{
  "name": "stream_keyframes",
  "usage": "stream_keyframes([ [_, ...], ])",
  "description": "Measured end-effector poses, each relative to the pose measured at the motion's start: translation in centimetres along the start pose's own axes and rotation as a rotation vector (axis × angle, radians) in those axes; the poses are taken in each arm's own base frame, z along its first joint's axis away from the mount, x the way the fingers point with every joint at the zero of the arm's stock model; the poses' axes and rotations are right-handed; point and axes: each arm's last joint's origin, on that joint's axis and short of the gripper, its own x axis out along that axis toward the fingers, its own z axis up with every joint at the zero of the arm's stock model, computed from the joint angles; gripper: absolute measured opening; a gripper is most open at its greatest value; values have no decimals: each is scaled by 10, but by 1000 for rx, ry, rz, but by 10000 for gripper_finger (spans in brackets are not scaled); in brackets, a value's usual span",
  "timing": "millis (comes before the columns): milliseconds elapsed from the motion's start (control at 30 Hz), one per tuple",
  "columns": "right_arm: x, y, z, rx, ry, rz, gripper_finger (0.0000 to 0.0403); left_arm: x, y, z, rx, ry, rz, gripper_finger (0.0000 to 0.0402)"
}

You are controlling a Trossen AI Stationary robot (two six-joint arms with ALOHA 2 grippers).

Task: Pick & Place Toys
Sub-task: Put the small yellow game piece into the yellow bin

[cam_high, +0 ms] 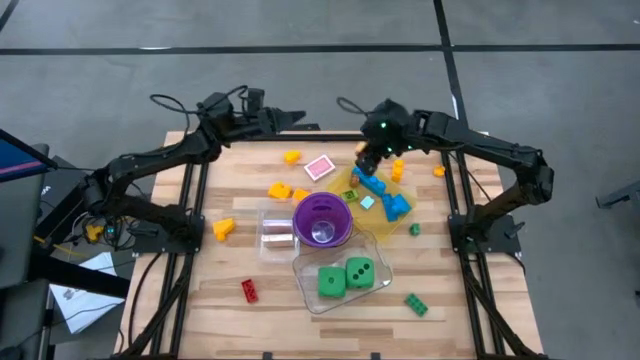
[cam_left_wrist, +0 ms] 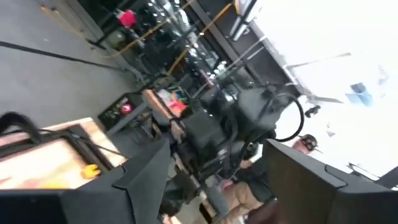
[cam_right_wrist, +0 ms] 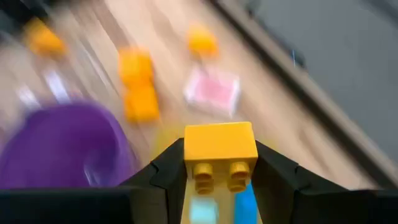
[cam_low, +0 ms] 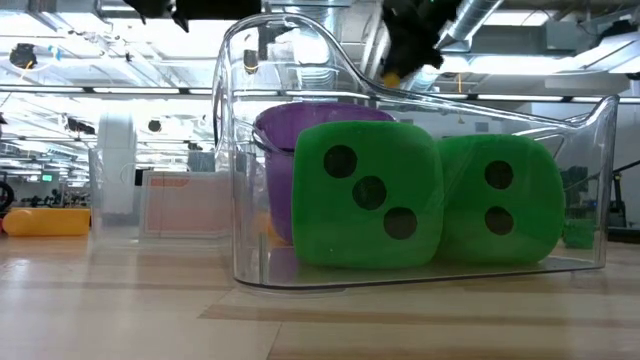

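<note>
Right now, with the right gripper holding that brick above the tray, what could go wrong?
1. The right gripper pinches the yellow plastic brick only by its sides; a fast swing might shake it loose.
2. Below it, the yellow translucent tray is already crowded with blue plastic bricks; a dropped brick could bounce out.

Bare wood lies open along the table's (cam_high: pixel 200 300) left and near edges; the middle is crowded by the purple cup (cam_high: pixel 321 219), a clear tub (cam_high: pixel 340 272) holding two dice (cam_high: pixel 346 277), and blue bricks (cam_high: pixel 385 195)
</note>
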Motion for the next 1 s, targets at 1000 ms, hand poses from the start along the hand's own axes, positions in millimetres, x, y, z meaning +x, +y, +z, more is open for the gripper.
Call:
stream_keyframes([
  [1000,93,28,-155,364,539,109,137,-14,5,8,20,19,101,241],
])
